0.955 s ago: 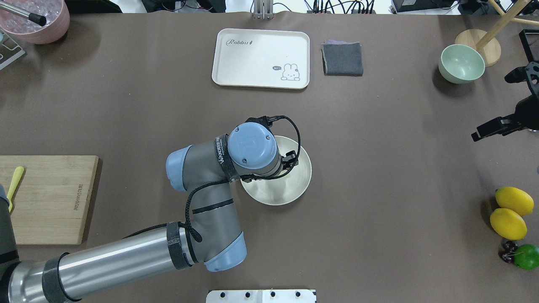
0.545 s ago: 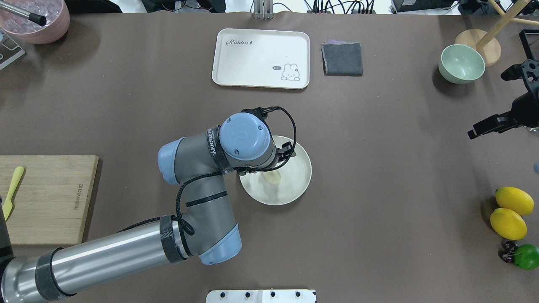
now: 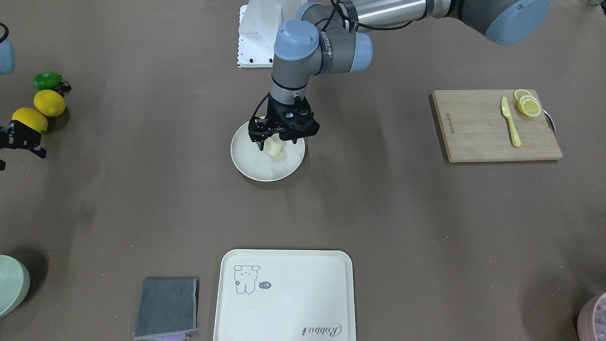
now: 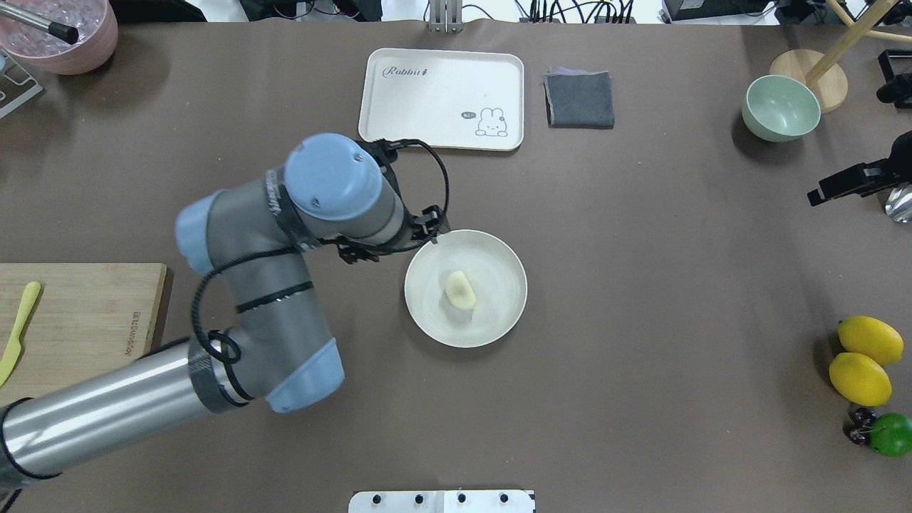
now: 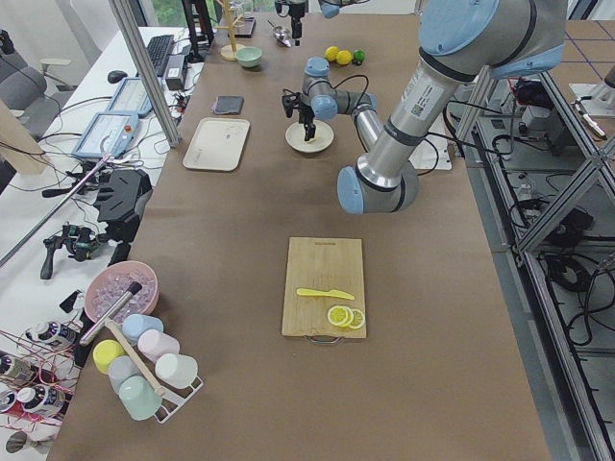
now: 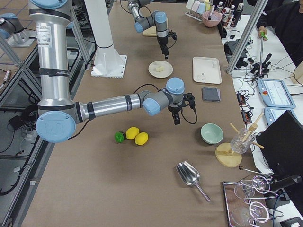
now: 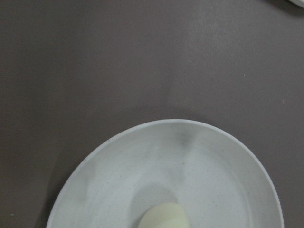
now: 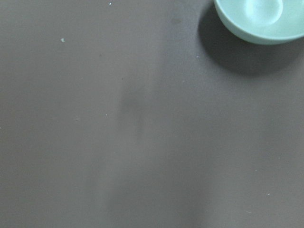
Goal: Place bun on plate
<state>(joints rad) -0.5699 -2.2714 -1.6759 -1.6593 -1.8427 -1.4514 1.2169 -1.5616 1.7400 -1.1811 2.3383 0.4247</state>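
a robotics lab: aluminium framing [image 5: 144,67], teach pendants [image 6: 272,88], tangled cables [image 5: 60,184]

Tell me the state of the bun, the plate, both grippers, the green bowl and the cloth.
Bun: lying on the plate, not gripped.
Plate: upright, holding only the bun.
Left gripper: open, empty, raised above the plate.
Right gripper: open.
Green bowl: upright, empty.
Grey cloth: folded flat.
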